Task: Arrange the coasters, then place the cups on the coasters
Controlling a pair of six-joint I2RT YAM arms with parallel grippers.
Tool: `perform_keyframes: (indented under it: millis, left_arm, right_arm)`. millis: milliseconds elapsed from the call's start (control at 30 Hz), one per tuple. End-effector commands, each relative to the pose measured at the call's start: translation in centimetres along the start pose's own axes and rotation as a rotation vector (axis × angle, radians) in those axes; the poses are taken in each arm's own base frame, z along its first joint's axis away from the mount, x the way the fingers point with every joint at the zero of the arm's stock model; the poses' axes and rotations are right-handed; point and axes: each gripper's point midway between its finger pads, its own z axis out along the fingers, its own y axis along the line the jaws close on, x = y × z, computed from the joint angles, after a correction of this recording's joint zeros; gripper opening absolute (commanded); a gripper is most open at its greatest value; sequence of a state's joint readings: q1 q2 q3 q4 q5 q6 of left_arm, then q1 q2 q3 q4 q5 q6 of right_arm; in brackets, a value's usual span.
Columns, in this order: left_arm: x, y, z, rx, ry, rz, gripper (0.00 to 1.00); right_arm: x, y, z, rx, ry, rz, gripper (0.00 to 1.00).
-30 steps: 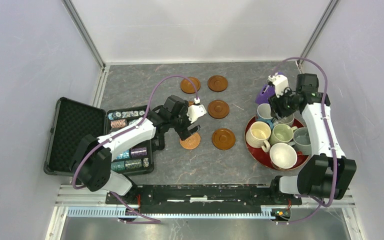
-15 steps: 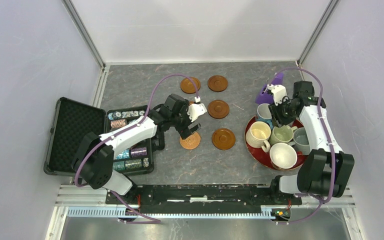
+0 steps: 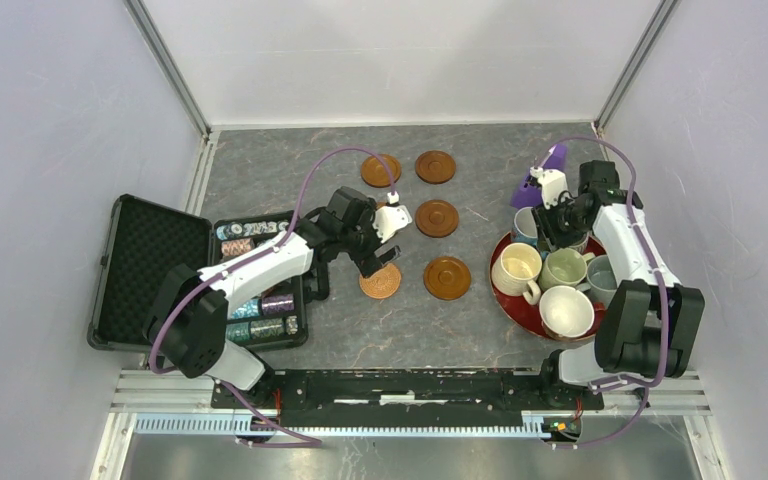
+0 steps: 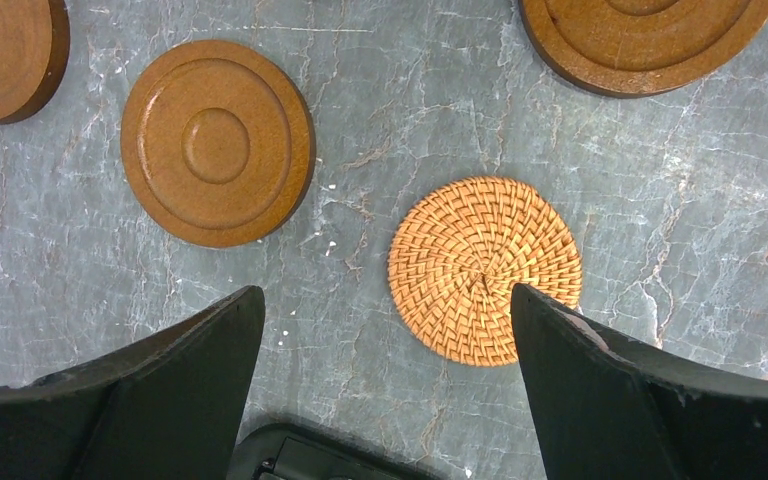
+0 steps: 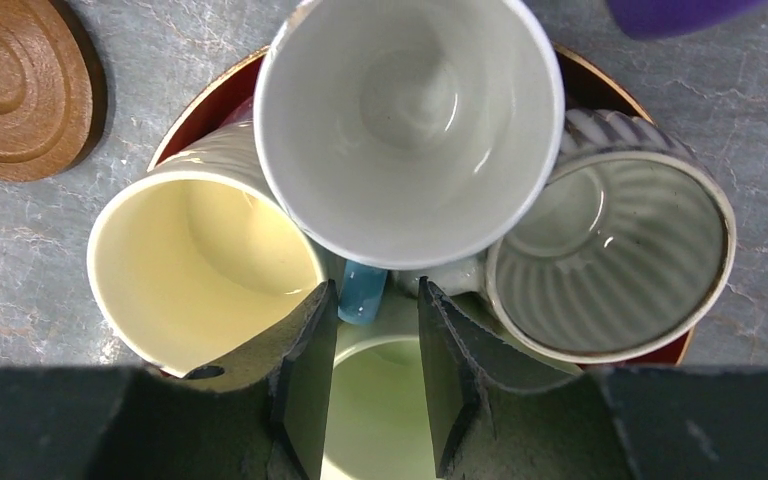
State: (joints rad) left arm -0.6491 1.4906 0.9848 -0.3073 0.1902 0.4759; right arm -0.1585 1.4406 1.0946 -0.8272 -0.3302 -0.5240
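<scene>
Several brown wooden coasters (image 3: 437, 217) lie in two columns mid-table, one of them (image 4: 217, 142) seen close in the left wrist view. My left gripper (image 3: 382, 243) hangs open over the orange woven coaster (image 4: 485, 268), holding nothing. The cups stand packed on the red tray (image 3: 516, 308): cream (image 5: 200, 270), grey striped (image 5: 610, 255), pale green (image 5: 390, 410) and the blue cup (image 5: 410, 120) with its white inside. My right gripper (image 5: 377, 290) has its jaws narrowed either side of the blue handle (image 5: 363, 293), with a slim gap on the right side. Whether it grips does not show.
A purple cone (image 3: 532, 188) lies just behind the tray, beside the right wrist. An open black case (image 3: 145, 265) and a rack of poker chips (image 3: 260, 300) sit at the left. A white cup (image 3: 566, 311) stands at the tray's near rim.
My right gripper has shifted down over the blue cup, and its jaws have narrowed round the handle. The left arm has barely moved.
</scene>
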Motion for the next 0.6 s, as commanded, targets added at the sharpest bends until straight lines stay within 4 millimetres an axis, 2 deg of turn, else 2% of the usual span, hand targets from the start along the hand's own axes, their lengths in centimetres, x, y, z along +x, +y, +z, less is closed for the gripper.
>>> perform_keyframes:
  millis: [0,300,567]
  left_arm:
    - [-1.3,0.7,-0.3,-0.013,-0.039,-0.019,0.99]
    - [-1.2,0.9,-0.2,-0.014,-0.034,-0.021,0.99]
    - [-1.4,1.1,-0.1,-0.012,-0.036,-0.018,0.99]
  right_arm:
    - [-1.3,0.0,0.3,-0.001,-0.033,-0.010,0.41]
    - [-0.5,-1.8,0.5,0.086,0.025,0.005,0.33]
    - [-1.4,-1.5,0.4,0.087,-0.006,0.001,0.31]
